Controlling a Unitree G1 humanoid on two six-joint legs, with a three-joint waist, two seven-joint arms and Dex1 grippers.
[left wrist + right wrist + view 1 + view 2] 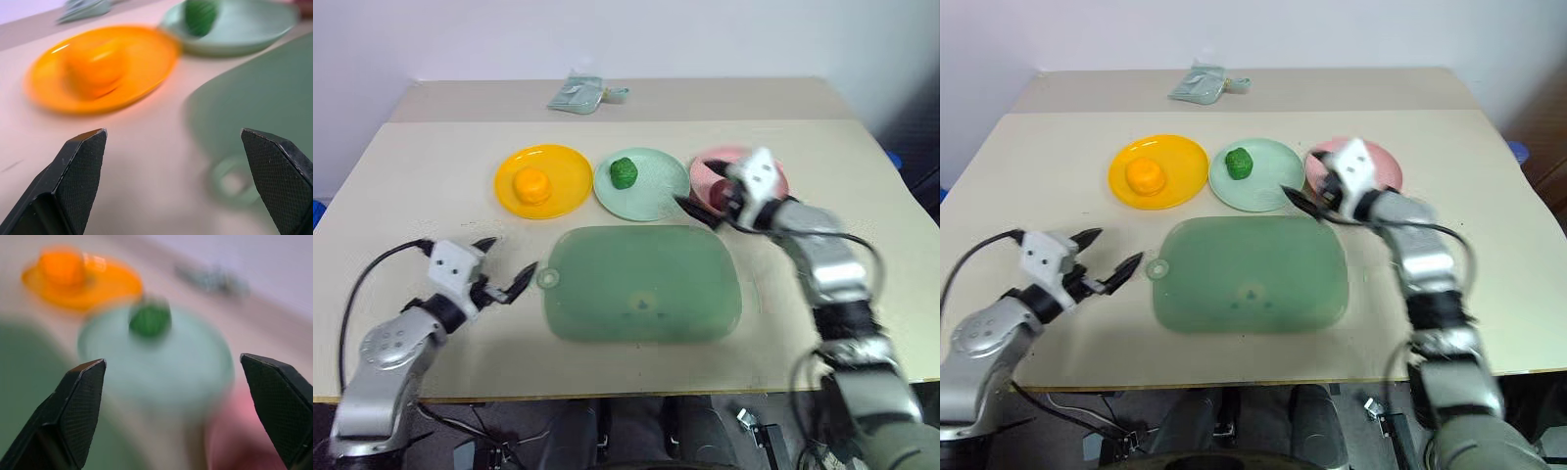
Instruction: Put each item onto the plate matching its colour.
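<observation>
From where I stand, the sorting looks all but finished. The orange ball point(531, 184) sits in the middle of the yellow-orange plate point(570, 168), and the bumpy green lump point(624, 172) rests on the mint green plate point(651, 201) next to it. On the pink plate point(775, 179), at the right end of the row, a patch of dark maroon point(718, 186) shows just behind the right claw point(705, 210); I take it for the maroon ball, though the claw's body hides most of it, so I cannot say how squarely it sits.

The right claw hovers at the near edge of the pink plate, its two black fingers spread wide with nothing between them. The left claw point(503, 269) hangs low over the bare worktop point(411, 186), just beside the loop handle of the large green tray point(641, 284), also spread wide and empty (its wrist camera looks between the fingers towards the orange plate).

My reading is that the last item has already been released, so each thing appears to be on its matching colour. The next move calls for little: lift the right arm clear without nudging the maroon ball, and make sure that it stays on the pink plate. A crumpled wrapper point(576, 94) at the worktop's far edge plays no part.
</observation>
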